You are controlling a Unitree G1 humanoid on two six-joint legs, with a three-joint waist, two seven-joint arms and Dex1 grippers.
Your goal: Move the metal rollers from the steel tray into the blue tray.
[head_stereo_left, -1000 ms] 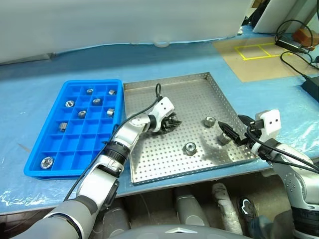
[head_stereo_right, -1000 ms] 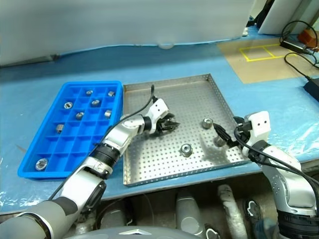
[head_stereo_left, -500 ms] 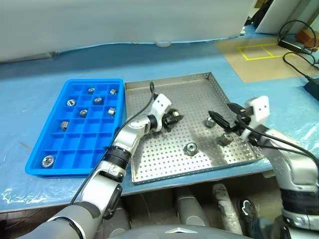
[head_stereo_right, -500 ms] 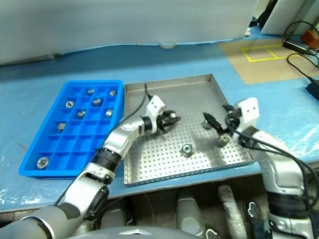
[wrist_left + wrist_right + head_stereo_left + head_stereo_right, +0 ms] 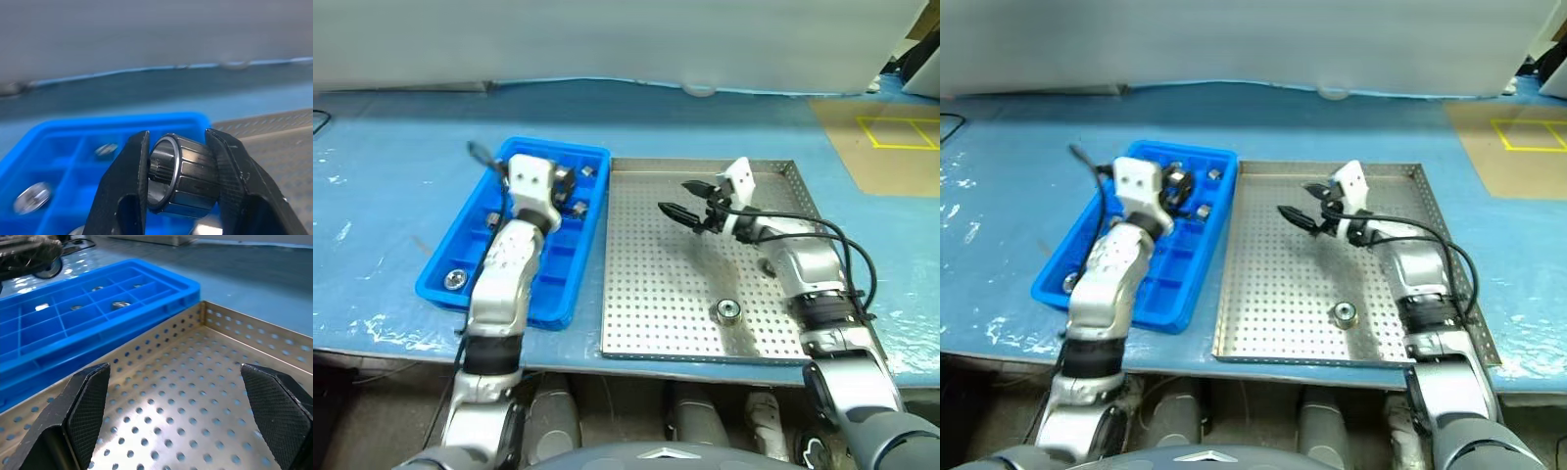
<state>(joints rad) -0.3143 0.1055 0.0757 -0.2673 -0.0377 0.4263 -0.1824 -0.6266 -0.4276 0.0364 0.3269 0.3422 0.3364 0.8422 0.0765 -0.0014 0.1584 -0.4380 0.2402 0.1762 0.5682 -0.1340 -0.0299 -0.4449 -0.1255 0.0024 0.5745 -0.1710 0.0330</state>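
Note:
My left gripper (image 5: 565, 180) hangs over the far part of the blue tray (image 5: 551, 285), shut on one metal roller (image 5: 181, 176) that sits crosswise between its fingers. Other metal rollers lie in the tray's compartments, such as one near the front left corner (image 5: 456, 280) and one at the far end (image 5: 588, 171). My right gripper (image 5: 677, 198) hovers above the far middle of the steel tray (image 5: 651, 294), open wide with nothing between its fingers. One roller (image 5: 727, 311) lies on the perforated floor near the tray's front middle.
Both trays sit side by side on a blue-covered table, the blue one on the left. A brown board with a yellow tape square (image 5: 901, 132) lies at the far right. A pale wall closes the back.
The whole picture has shifted. My left gripper carried its roller from the steel tray over to the blue tray. My right gripper swung from the tray's right edge to its far middle, still open.

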